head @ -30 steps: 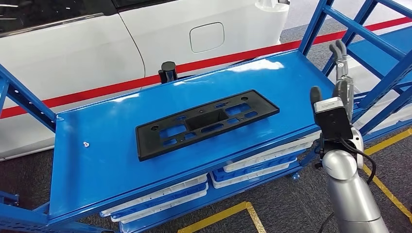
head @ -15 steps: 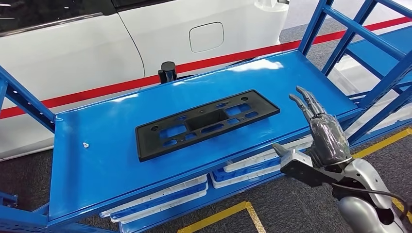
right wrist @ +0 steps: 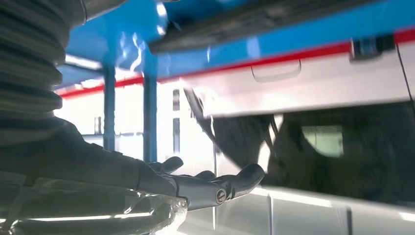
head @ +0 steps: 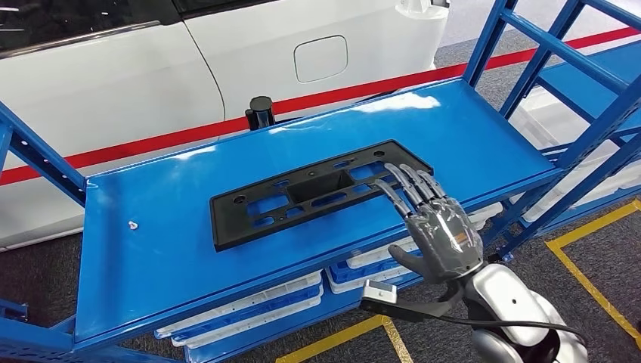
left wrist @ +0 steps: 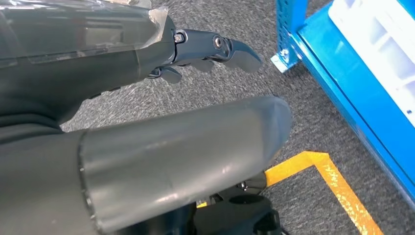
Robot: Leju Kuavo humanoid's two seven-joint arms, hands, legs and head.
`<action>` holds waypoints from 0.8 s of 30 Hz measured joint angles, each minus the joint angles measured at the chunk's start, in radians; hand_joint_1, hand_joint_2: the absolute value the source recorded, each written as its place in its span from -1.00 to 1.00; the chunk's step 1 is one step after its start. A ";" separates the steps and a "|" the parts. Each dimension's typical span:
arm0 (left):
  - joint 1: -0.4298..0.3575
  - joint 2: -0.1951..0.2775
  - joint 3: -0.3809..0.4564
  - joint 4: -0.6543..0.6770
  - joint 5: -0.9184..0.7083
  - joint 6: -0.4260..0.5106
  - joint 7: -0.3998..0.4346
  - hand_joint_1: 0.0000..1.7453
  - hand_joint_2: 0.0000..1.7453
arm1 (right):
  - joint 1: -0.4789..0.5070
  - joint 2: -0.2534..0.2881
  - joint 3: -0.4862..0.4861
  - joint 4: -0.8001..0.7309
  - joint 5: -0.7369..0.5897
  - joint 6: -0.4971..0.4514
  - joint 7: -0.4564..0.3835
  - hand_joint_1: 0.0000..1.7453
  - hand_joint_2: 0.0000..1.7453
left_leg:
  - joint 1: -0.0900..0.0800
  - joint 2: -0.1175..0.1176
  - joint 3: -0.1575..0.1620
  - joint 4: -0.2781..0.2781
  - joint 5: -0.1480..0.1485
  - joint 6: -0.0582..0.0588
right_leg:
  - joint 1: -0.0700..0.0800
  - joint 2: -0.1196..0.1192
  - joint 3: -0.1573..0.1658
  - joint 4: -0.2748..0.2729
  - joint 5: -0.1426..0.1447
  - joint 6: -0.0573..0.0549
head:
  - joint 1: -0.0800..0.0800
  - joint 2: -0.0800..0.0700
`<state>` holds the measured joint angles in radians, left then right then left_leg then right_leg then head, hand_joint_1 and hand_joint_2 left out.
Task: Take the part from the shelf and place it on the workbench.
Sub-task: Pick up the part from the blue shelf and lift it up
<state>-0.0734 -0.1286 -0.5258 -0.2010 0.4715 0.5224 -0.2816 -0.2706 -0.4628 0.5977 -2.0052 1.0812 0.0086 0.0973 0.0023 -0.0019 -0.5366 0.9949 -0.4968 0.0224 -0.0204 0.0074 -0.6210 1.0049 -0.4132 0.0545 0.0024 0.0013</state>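
shelf (head: 151, 227) blue, part (head: 302, 193) flat, car (head: 113, 68) behind

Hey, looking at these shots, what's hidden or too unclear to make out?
- Head view: whether the right hand touches the black part; its fingers cover that end.
- Head view: the small white speck on the shelf, too small to identify.
- Right wrist view: the part's underside, blurred.
- Left wrist view: the left hand has its other fingers partly hidden behind its index finger.

Black part (head: 321, 190), glossy blue shelf (head: 166, 249), red-striped white car (head: 113, 83).
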 joint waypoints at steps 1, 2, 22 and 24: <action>-0.001 -0.001 -0.004 0.000 -0.002 0.001 0.004 -1.00 -1.00 | -0.020 0.019 0.013 0.012 0.022 -0.015 0.000 -1.00 1.00 | 0.000 0.000 0.000 0.000 0.000 0.000 | 0.000 0.000 0.000 0.000 0.000 0.000 | 0.000 0.000; -0.002 -0.002 -0.007 0.000 -0.002 0.002 0.008 -1.00 -1.00 | -0.040 0.040 0.023 0.025 0.035 -0.025 0.000 -1.00 1.00 | 0.000 0.000 0.000 0.000 0.000 0.000 | 0.000 0.000 0.000 0.000 0.000 0.000 | 0.000 0.000; -0.023 -0.011 -0.029 0.000 -0.016 0.017 0.051 -1.00 -1.00 | -0.294 0.351 0.147 0.342 0.001 0.047 -0.009 -1.00 1.00 | 0.000 0.000 0.002 0.000 0.001 0.000 | 0.000 0.000 0.001 0.000 0.000 0.000 | 0.000 0.000; -0.025 -0.010 -0.029 0.000 -0.016 0.019 0.050 -1.00 -1.00 | -0.305 0.370 0.171 0.366 -0.004 0.072 -0.003 -1.00 1.00 | 0.000 0.000 0.002 0.000 0.001 0.000 | 0.000 0.000 0.001 0.000 0.000 0.000 | 0.000 0.000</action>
<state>-0.0984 -0.1385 -0.5545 -0.2007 0.4560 0.5415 -0.2320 -0.5754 -0.0925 0.7691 -1.6393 1.0770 0.0808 0.0939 0.0020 -0.0022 -0.5346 0.9949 -0.4957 0.0221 -0.0202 0.0073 -0.6198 1.0053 -0.4132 0.0545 0.0025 0.0011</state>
